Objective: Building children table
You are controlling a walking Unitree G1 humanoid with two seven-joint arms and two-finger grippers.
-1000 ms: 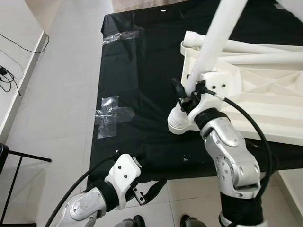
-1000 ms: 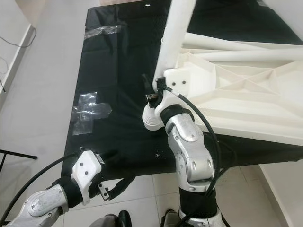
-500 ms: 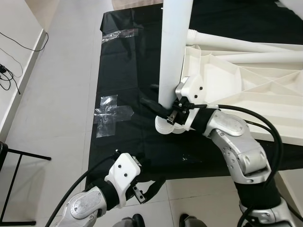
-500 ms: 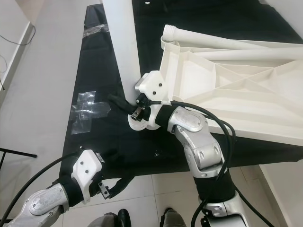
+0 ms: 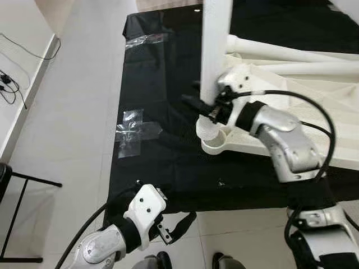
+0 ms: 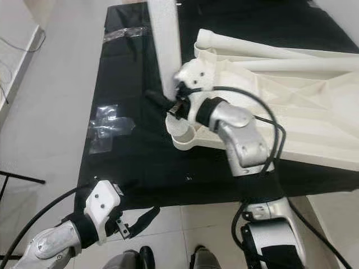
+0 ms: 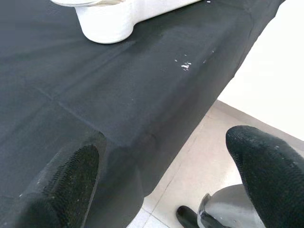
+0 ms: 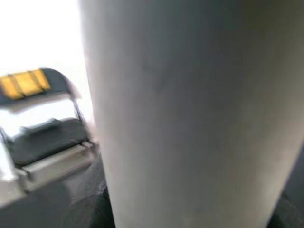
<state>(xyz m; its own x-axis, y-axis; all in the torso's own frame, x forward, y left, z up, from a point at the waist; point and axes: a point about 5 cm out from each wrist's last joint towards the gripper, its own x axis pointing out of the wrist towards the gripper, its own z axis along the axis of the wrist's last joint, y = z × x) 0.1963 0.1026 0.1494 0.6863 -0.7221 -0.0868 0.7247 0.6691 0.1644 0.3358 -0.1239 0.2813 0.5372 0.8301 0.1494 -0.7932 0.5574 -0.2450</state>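
Note:
My right gripper (image 5: 205,106) is shut on a white table leg (image 5: 215,50) and holds it upright. The leg's ribbed lower end (image 5: 206,130) sits at the round corner socket (image 5: 216,144) of the white upside-down tabletop (image 5: 303,89), which lies on a black cloth (image 5: 162,157). In the right wrist view the leg (image 8: 190,114) stands right in front of the camera. My left gripper (image 7: 166,175) hangs low by the cloth's near edge, open, with nothing between its fingertips (image 7: 69,183). The same socket (image 7: 105,20) shows in the left wrist view.
Two more white legs (image 5: 280,53) lie across the tabletop. Clear tape patches (image 5: 134,130) stick to the cloth. Cables (image 5: 10,83) hang against the wall at the left, beside a black metal frame (image 5: 25,180). My feet (image 5: 162,260) stand at the cloth's near edge.
The right arm swung the leg from a tilt to upright, then carried it right, from beside the tabletop's corner onto the socket. The left arm has stayed put.

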